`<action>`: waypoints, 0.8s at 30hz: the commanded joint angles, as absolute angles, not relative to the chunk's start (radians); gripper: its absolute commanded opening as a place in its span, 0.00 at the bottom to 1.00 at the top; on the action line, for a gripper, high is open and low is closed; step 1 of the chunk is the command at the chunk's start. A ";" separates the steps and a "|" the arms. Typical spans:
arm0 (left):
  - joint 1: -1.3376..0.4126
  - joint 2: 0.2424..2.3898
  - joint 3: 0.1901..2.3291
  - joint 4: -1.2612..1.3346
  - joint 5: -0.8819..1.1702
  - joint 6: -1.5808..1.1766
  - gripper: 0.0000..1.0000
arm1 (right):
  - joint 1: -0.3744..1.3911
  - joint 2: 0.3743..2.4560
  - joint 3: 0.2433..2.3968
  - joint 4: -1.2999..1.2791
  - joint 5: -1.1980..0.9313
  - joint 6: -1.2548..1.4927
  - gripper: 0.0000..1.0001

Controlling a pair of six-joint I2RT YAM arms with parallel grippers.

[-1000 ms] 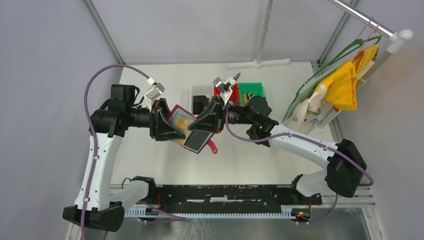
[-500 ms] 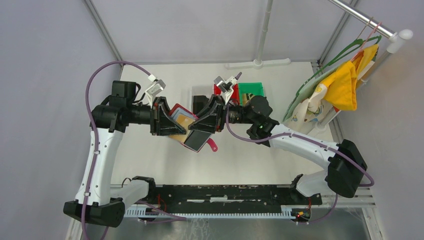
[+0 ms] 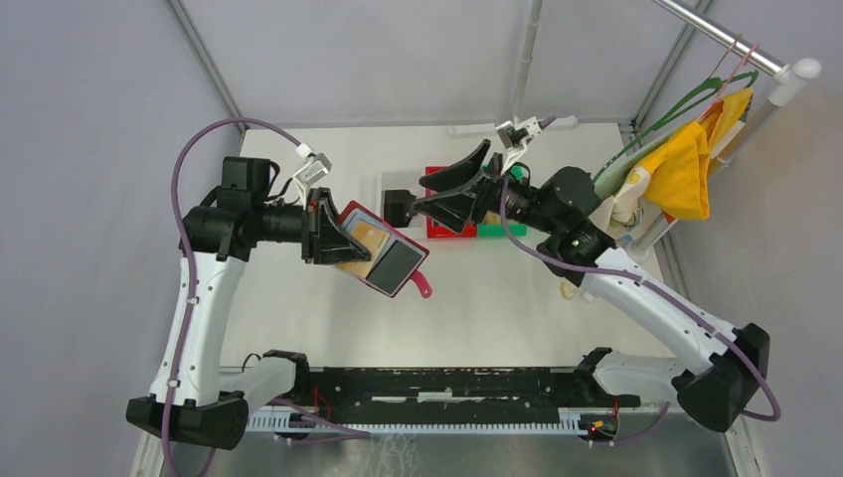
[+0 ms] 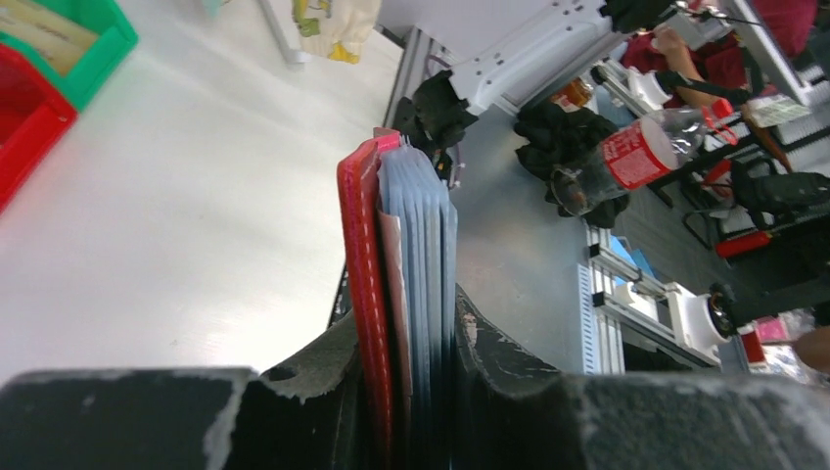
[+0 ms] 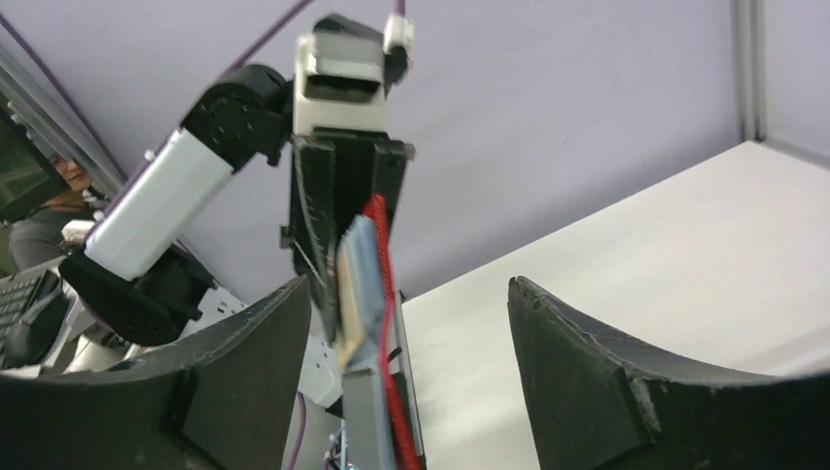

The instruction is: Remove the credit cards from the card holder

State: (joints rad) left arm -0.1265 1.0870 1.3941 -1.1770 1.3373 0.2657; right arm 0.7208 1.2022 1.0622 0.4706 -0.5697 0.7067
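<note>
1. Two arms are up over the table (image 3: 517, 298), facing each other, and only one carries a load.
2. left gripper (image 3: 343, 238): clamped on the card holder (image 3: 383, 256), gripping the edge nearest its own wrist. In the left wrist view its fingers (image 4: 313, 377) press on both sides of the holder with no gap.
3. Card holder: off the table, in the air left of centre. It lies open and tilted, with its inside face toward the top camera. The strap tab (image 3: 421, 288) hangs off its lower right edge.
4. Cards are still in the holder: tan card (image 3: 368, 237) on the half next to the left gripper, dark grey card (image 3: 395, 264) on the outer half.
5. The left wrist view sees the card holder (image 4: 364, 294) edge-on. The red cover is on the left, with a stack of grey-blue leaves (image 4: 423, 255) tight against it. Can't tell single cards apart from that angle.
6. right gripper (image 3: 437, 194): released, jaws wide, nothing between them. In the right wrist view its fingers (image 5: 245, 362) stand far apart, and the card holder (image 5: 384, 294) shows in the distance through the gap.
7. In the top view the right gripper sits over the red bin (image 3: 447, 231), apart from the holder. The green bin (image 3: 494, 231) touches the red one on its right. A small black box (image 3: 398, 207) sits just left of the red bin.
8. yellow cloth (image 3: 686, 164) hangs on a hanger at the far right.
</note>
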 commanded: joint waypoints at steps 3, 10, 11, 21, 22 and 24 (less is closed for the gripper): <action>-0.127 1.094 1.410 -1.020 1.224 0.100 0.12 | 0.750 1.133 1.136 0.335 -0.458 0.679 0.72; -0.128 1.122 1.419 -1.002 1.206 0.057 0.10 | 0.870 1.196 1.012 0.577 -0.473 0.820 0.74; -0.127 1.121 1.420 -1.002 1.211 0.054 0.09 | 0.876 1.204 0.996 0.619 -0.473 0.841 0.74; -0.127 1.109 1.458 -0.970 1.260 -0.011 0.05 | 0.890 1.277 0.890 0.832 -0.477 0.986 0.71; -0.127 1.109 1.461 -0.958 1.270 -0.040 0.04 | 0.892 1.283 0.881 0.853 -0.475 0.995 0.71; -0.127 1.106 1.463 -0.937 1.273 -0.075 0.04 | 0.898 1.299 0.879 0.890 -0.474 1.014 0.70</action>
